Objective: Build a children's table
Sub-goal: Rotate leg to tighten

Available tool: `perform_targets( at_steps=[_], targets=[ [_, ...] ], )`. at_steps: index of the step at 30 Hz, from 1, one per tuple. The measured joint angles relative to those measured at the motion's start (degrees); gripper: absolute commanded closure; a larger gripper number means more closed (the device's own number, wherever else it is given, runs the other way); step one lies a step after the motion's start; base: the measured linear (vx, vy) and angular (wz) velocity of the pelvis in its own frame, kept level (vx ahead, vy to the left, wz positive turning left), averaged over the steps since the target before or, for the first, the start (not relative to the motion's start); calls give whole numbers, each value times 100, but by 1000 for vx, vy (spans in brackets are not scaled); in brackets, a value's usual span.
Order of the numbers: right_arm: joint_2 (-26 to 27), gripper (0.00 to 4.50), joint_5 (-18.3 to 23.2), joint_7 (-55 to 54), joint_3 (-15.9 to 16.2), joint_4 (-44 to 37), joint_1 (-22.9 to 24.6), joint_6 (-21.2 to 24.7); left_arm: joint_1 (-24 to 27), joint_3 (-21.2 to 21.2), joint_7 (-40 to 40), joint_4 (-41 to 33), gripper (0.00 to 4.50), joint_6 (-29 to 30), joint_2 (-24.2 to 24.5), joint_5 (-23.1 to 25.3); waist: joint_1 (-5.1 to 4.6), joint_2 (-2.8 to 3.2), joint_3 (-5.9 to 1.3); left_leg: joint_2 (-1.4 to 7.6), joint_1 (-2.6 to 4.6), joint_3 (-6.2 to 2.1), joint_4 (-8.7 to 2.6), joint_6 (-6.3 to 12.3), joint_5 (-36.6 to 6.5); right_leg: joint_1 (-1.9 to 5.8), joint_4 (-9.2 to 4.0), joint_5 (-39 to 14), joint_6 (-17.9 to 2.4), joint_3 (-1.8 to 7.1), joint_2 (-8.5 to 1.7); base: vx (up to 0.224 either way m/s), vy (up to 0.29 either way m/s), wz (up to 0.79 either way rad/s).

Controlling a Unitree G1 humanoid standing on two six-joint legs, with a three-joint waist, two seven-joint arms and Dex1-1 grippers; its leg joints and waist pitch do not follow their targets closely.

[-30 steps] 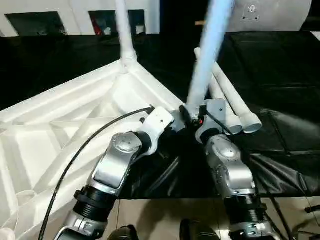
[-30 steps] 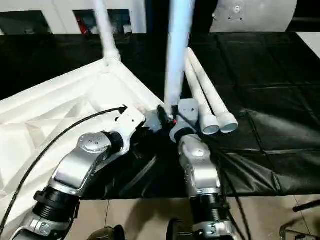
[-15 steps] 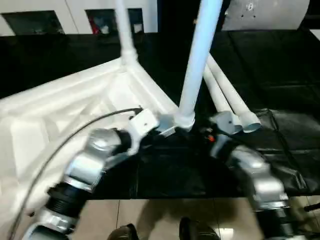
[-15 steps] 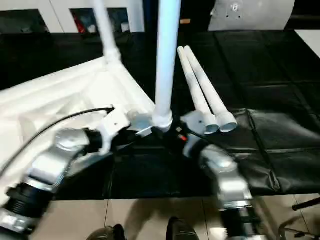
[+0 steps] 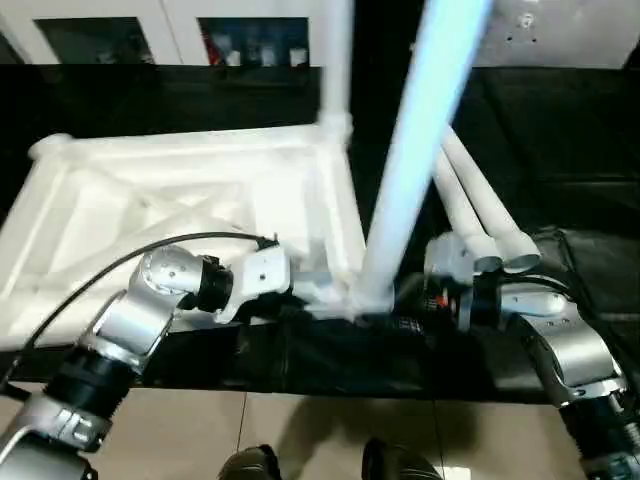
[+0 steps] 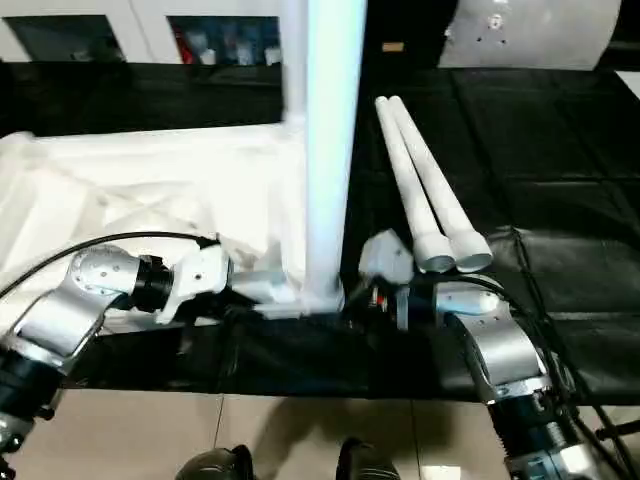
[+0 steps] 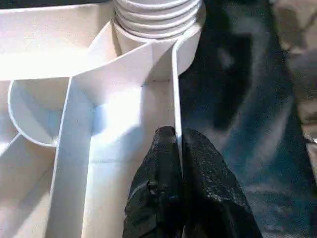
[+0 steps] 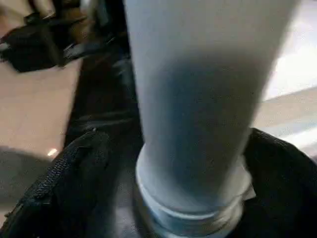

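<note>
From my head, the leg (image 5: pixel 400 210) stands straight up in the table top's (image 5: pixel 180 200) near corner socket, between my grippers. My left gripper (image 7: pixel 179 163) pinches a rib beside it. My right gripper's (image 8: pixel 188 163) fingers (image 8: pixel 74 173) spread around the leg's bottom.

Head stereo pair looks forward and down over both silver forearms; both eyes share the upturned table top (image 5: pixel 180 200), the standing leg (image 5: pixel 400 200) and two loose legs (image 6: pixel 430 200). Left wrist camera sits very close on a rim wall (image 7: pixel 174 99) by the corner socket (image 7: pixel 158 25). Right wrist camera faces the standing leg's base, close up.
</note>
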Motion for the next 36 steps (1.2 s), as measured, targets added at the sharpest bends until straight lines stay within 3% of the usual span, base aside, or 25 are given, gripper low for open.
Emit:
perform_targets(
  at_steps=[6,9,10,14,18,23,27,31,36],
  targets=[
    [-86,73,5,420,132,200,-178,6,-153,-147,-269,249,450,-405,53,-1,41,0,0,1,2,0,3,0,0,0,5,1,-1,0,0,0,0,0],
    [-85,78,9,516,188,282,-282,21,-233,-172,-384,398,450,-552,53,1,54,-1,0,1,2,0,4,0,1,0,6,1,-2,0,0,0,0,0],
    [-86,114,9,551,191,293,-285,21,-247,-173,-416,441,450,-613,53,0,60,-1,1,1,1,0,4,0,1,0,6,1,-2,-1,0,0,0,0],
    [-82,126,12,582,220,306,-301,22,-300,-185,-520,562,450,-761,55,2,60,-1,1,1,2,0,3,-1,0,0,5,1,-2,0,0,0,0,0],
    [-77,167,16,581,219,311,-302,35,-313,-191,-527,607,450,-832,55,1,61,-1,1,1,2,0,3,-1,0,0,5,1,-2,0,0,0,0,0],
    [-53,176,49,572,188,295,-266,118,-316,-172,-535,630,450,-862,53,-4,63,-1,0,1,3,0,1,-1,0,1,4,1,-1,0,0,0,0,0],
    [198,176,174,8,-38,-78,150,501,-178,17,-294,448,450,-191,-60,-102,63,2,-1,1,9,2,-4,-2,1,17,2,2,-3,1,0,0,0,0],
    [606,177,45,-945,-265,-135,309,605,-78,216,274,264,450,520,-253,-66,-19,3,4,0,52,5,-1,-45,-13,54,-4,-13,21,4,-1,0,0,0],
    [1706,177,-393,-3209,-917,-22,311,745,40,614,1818,-101,450,1796,-1247,183,-222,4,12,-17,89,14,1,-47,-12,67,-24,-17,28,19,-11,0,0,0]
  ],
)
